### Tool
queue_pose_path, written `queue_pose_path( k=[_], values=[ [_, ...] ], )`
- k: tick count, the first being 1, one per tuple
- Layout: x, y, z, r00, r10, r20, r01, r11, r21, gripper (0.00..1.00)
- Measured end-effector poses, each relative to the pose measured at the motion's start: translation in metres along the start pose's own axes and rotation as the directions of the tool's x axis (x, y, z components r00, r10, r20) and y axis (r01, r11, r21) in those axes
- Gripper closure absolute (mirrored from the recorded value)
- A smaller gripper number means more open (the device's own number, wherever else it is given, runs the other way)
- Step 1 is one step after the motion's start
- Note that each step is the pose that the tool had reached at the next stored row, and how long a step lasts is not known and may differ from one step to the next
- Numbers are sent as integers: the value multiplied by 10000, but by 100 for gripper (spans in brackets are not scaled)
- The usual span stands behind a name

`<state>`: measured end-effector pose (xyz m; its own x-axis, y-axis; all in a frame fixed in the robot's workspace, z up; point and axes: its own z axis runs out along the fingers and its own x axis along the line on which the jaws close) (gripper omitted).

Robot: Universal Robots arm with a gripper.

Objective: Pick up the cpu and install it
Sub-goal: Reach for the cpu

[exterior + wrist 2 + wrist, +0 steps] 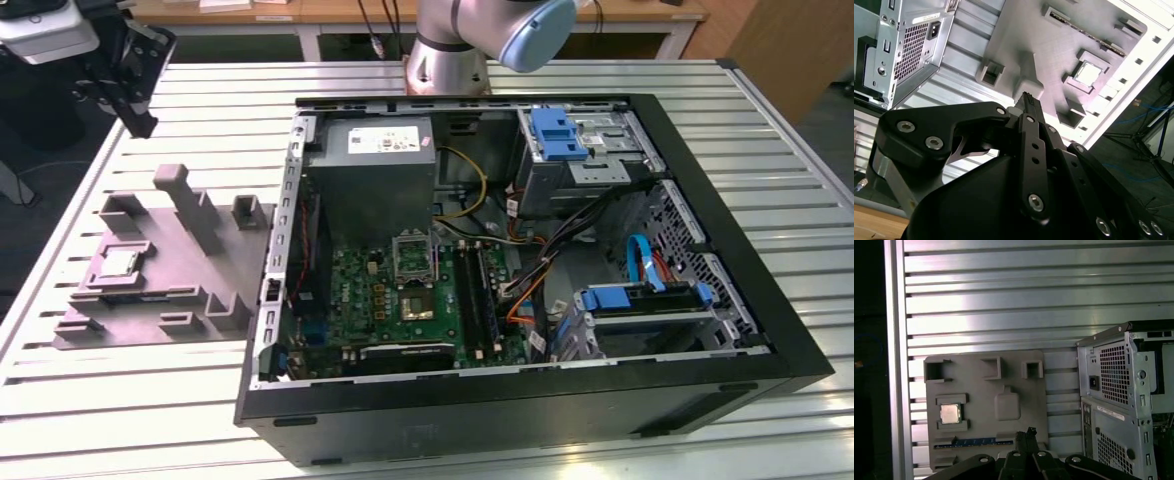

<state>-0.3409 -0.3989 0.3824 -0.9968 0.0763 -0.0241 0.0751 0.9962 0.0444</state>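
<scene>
Hanging at the upper left of the exterior view, the black two-finger gripper [138,122] is closed up with nothing between its tips, clear above the slatted aluminium table [134,420]. The small square cpu with a silvery-grey top [118,262] lies flat in a square recess of the grey moulded parts tray [180,272] at left of frame — a nest, by my judgement, to keep it located for pickup. It sits lower in frame than the gripper, well apart — untouched.
</scene>
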Motion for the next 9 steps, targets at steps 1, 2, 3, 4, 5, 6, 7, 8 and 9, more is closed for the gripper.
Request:
queue_pose_path(
  k=[1, 2, 3, 4, 5, 6, 7, 8, 9],
  values=[
    [3, 0, 0, 10000, 0, 0, 0, 10000, 0, 89],
    [6, -1, 0, 10000, -1, -1, 1, 10000, 0, 89],
    [9, -1, 0, 10000, 0, -1, 0, 10000, 0, 89],
    [12, -1, 0, 10000, 0, -1, 0, 10000, 0, 89],
    [15, -1, 0, 10000, 0, -1, 0, 10000, 1, 89],
    [18, -2, 0, 10000, 0, -1, 0, 10000, 1, 89],
    [21, -2, 0, 10000, 0, -1, 0, 10000, 1, 89],
    [24, -2, 0, 10000, 0, -1, 0, 10000, 1, 89],
    [27, -2, 0, 10000, -1, 0, 1, 10000, 0, 89]
  ],
)
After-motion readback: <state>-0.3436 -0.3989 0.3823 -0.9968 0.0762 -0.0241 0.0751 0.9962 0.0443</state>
